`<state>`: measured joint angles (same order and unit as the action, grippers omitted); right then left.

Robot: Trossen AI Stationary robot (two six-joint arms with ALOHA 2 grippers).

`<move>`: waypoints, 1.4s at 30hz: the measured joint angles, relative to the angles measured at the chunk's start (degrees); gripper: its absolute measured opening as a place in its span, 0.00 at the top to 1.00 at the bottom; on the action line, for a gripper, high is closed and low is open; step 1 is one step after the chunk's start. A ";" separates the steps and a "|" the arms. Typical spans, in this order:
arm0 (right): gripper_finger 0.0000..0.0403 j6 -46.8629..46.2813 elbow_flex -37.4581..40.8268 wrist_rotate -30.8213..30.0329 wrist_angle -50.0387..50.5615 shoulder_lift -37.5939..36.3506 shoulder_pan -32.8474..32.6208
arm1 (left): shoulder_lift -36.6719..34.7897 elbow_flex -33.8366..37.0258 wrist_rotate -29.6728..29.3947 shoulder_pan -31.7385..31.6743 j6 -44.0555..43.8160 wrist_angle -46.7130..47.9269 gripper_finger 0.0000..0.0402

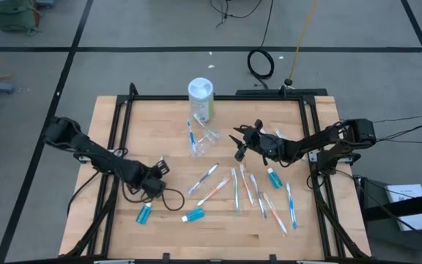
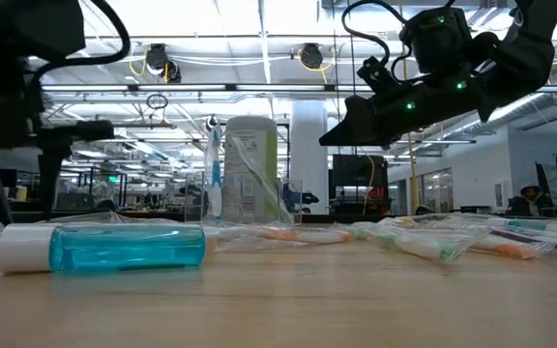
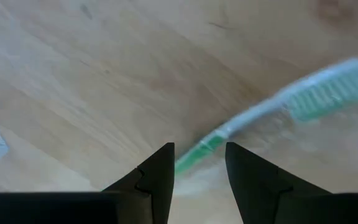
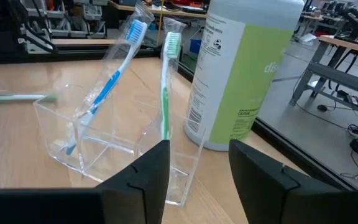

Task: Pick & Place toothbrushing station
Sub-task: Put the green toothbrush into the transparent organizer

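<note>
The toothbrushing station (image 1: pixel 205 141) is a small clear holder standing on the table in front of the white green-label canister (image 1: pixel 201 99). A wrapped blue toothbrush (image 4: pixel 114 74) and a wrapped green one (image 4: pixel 168 81) stand in the holder (image 4: pixel 98 146). My right gripper (image 1: pixel 237 145) is open, raised off the table just right of the holder and pointing at it (image 4: pixel 199 155). My left gripper (image 1: pixel 161 170) is open and low at the table's near left. In its wrist view (image 3: pixel 199 155) the fingers stand on either side of the handle end of a green-and-white toothbrush (image 3: pixel 272 106) lying on the wood.
Several wrapped toothbrushes (image 1: pixel 251 192) lie scattered over the table's middle and right. Small bottles of blue liquid lie at the near left (image 1: pixel 144 213), the near middle (image 1: pixel 194 215) and the right (image 1: pixel 273 177). A black frame (image 1: pixel 218 97) rims the table.
</note>
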<state>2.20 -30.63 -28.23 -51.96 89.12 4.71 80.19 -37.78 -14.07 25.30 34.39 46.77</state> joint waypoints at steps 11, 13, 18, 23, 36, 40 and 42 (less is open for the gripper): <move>0.60 -4.64 0.00 4.51 -0.02 0.02 0.02 | -0.44 -3.09 2.75 1.91 3.51 9.13 0.65; 0.60 -4.81 0.00 6.62 0.04 0.02 0.00 | -0.18 -1.67 4.25 1.98 4.17 8.27 0.68; 0.60 -4.89 0.00 11.76 0.04 0.02 -0.24 | 0.08 0.49 4.22 2.25 4.24 -2.31 0.74; 0.60 -4.83 0.00 12.00 0.00 0.02 -1.16 | 0.08 0.55 4.08 2.21 5.61 -6.21 0.75; 0.60 -4.76 0.00 12.00 -0.02 0.02 -1.44 | 0.08 0.55 -0.40 0.44 -11.03 -22.47 0.73; 0.60 -4.76 0.00 12.00 -0.03 0.02 -1.44 | 0.08 0.55 -1.08 -1.40 -20.28 -27.44 0.67; 0.60 -4.73 0.00 12.01 -0.04 0.03 -1.44 | 0.06 0.53 0.14 -2.43 -24.06 -28.05 0.64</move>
<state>-2.53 -30.63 -16.22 -52.01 89.15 3.27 80.25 -37.26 -13.93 22.87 10.33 18.72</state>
